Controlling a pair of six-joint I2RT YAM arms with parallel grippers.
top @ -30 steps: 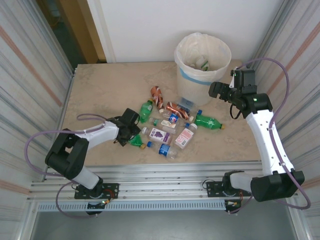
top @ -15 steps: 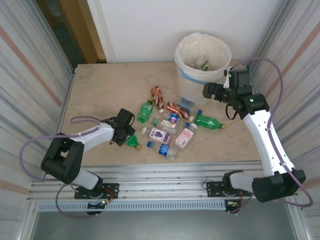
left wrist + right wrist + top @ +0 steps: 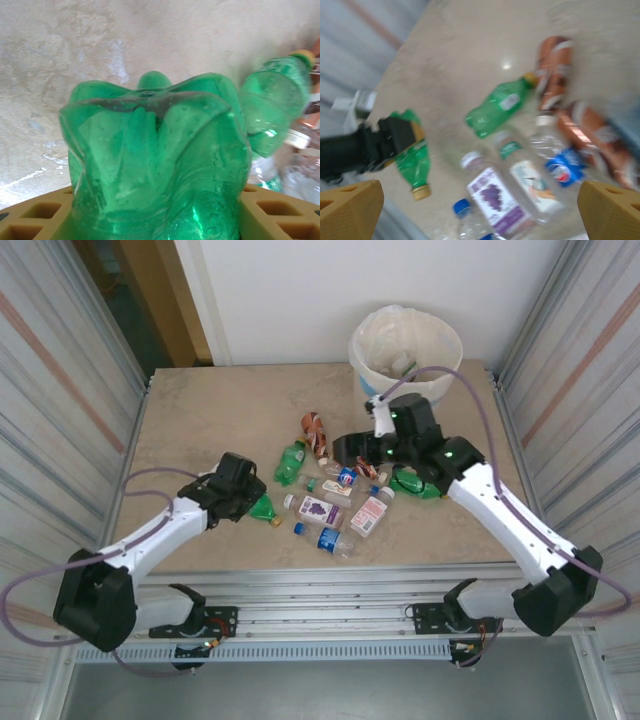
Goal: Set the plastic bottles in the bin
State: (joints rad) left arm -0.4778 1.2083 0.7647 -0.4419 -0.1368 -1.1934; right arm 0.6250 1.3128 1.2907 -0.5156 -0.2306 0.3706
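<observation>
My left gripper (image 3: pixel 248 502) is shut on a crushed green bottle (image 3: pixel 263 508) with a yellow cap, left of the pile. Up close, that bottle's ribbed base (image 3: pixel 155 160) sits between the tan fingers (image 3: pixel 35 220). Several plastic bottles lie mid-table: a green one (image 3: pixel 291 460), brown ones (image 3: pixel 315 432), a grape-labelled one (image 3: pixel 318 508), a blue-capped clear one (image 3: pixel 330 539) and a green one (image 3: pixel 415 483) partly under the right arm. My right gripper (image 3: pixel 350 450) hangs open above the pile, fingers (image 3: pixel 350 210) wide apart. The white bin (image 3: pixel 405 350) stands at the back.
Corrugated metal walls close in the left and right sides of the table (image 3: pixel 200 410). The bin holds some bottles inside its cream liner. An aluminium rail (image 3: pixel 320 590) runs along the near edge. Bare tabletop lies at the back left.
The right arm swung from beside the bin leftward over the pile, still open. The left gripper closed on the green bottle and drew it slightly left and back.
</observation>
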